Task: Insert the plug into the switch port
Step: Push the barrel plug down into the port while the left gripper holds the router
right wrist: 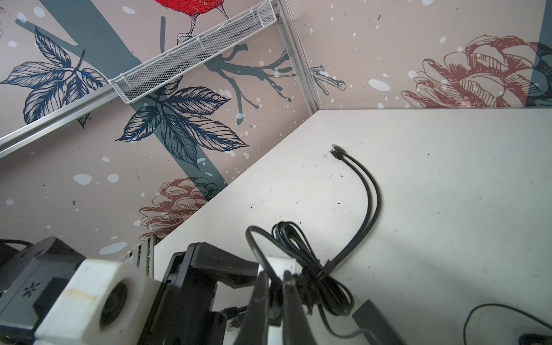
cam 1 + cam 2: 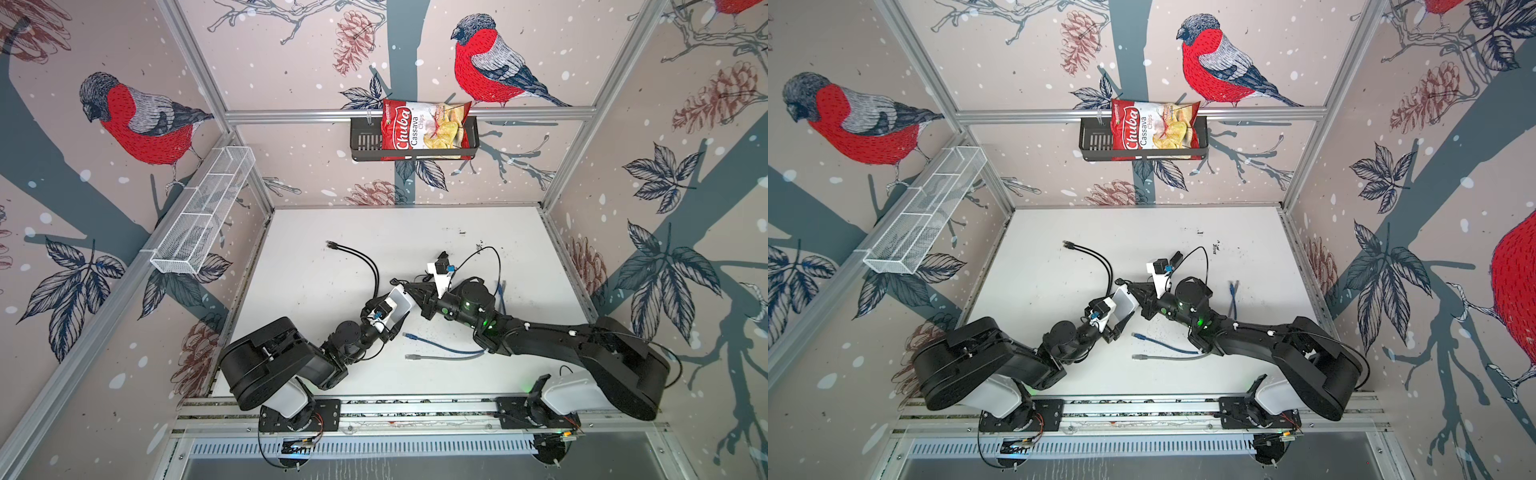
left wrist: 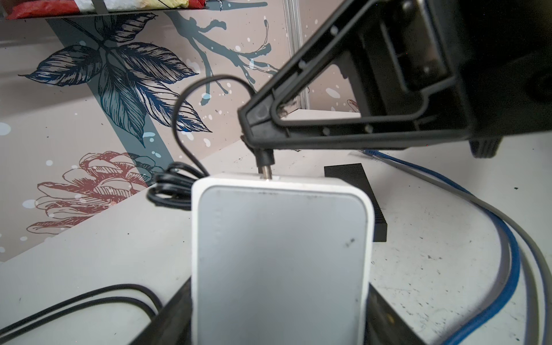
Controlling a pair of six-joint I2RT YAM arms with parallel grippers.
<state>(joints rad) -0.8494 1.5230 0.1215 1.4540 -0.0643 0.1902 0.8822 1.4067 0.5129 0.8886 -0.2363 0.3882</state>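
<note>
Bracing the switch (image 2: 399,304) between widely spread jaws, the left end effector (image 3: 279,291) grips the white body by its sides, so the port edge faces away from its wrist and lies open to the other arm; the right end effector (image 3: 255,131) is pinched narrow on the black plug (image 3: 265,159), holding it high on the barrel so the metal tip sticks out free beyond the fingertips; that tip meets the switch's far edge, seemingly at the mouth of the port, with bare metal showing, so I judge the insertion begun but not seated; the plug's cable (image 3: 191,95) loops slack back to a tied bundle (image 3: 170,188), which should spare the push any drag; a blue cable (image 3: 509,268) and a black ribbed block (image 3: 358,203) lie on the table (image 3: 89,254), apart from the work; the remaining push likely must run straight along the barrel, lest the switch slip in its grip.
</note>
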